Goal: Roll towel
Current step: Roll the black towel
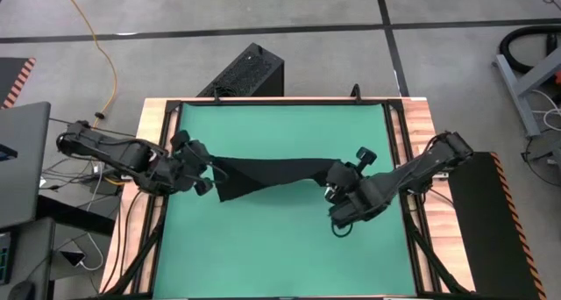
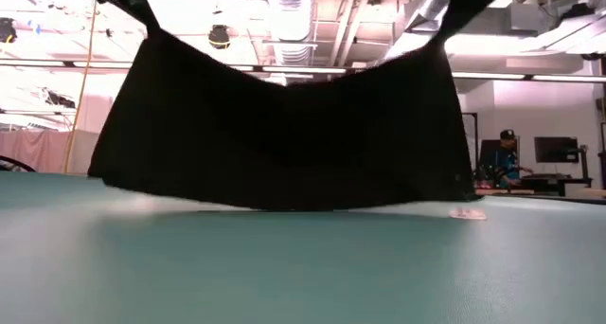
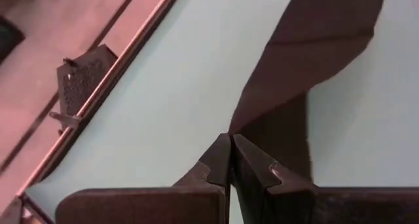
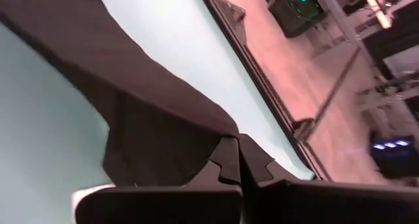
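Observation:
The black towel [image 1: 267,173] hangs spread between my two grippers over the middle of the green mat [image 1: 280,247]. My left gripper [image 1: 210,167] is shut on its left top corner. My right gripper [image 1: 328,179] is shut on its right top corner. In the low view the towel [image 2: 284,135] hangs like a curtain, its top edge sagging in the middle. Its lower edge [image 2: 284,207] is right at the mat; I cannot tell whether it touches. A small white tag [image 2: 466,213] shows at one lower corner. My left gripper pinches a top corner of the towel [image 3: 237,124] between its two fingertips, slanting down from the table's left side. The cloth hangs away below the fingers. One layer or several, I cannot tell. My right gripper pinches the other top corner [image 4: 221,129] between its two fingertips, slanting down from the table's right side. The cloth drapes off the fingers toward the mat, with a fold running back from the corner.
Wooden strips with black rails [image 1: 399,133] border the mat on the left and right. A black ribbed box [image 1: 250,72] stands on the floor past the far edge. A person [image 2: 507,153] sits far off in the room behind.

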Robot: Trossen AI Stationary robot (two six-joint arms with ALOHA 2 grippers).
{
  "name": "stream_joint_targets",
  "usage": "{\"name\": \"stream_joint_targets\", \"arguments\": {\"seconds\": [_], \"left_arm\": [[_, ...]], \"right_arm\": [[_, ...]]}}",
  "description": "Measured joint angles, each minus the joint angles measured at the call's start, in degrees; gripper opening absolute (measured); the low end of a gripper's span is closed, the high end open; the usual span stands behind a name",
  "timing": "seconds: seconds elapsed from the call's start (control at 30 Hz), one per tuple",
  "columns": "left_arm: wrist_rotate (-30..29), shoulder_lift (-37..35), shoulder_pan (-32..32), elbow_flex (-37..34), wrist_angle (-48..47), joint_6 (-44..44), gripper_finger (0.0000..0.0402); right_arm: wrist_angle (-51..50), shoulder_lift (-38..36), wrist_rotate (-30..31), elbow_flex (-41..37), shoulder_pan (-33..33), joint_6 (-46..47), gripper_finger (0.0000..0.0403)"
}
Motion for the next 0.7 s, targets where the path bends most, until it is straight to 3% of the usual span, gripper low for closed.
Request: {"name": "stream_joint_targets", "arguments": {"seconds": [0.3,0.53,0.7], "left_arm": [[1.57,0.12,-8.56,5.74,-0.49,-10.4,0.0],[2.16,1.05,-16.76,5.94,1.74,-22.14,0.0],[1.6,1.22,-16.26,5.94,-1.25,-25.55,0.0]], "right_arm": [[-0.03,-2.76,-0.58,9.01,7.77,0.55,0.0],[-0.04,-2.66,-6.73,11.92,13.29,11.66,0.0],[-0.03,-2.64,-10.6,11.58,11.07,13.96,0.0]]}}
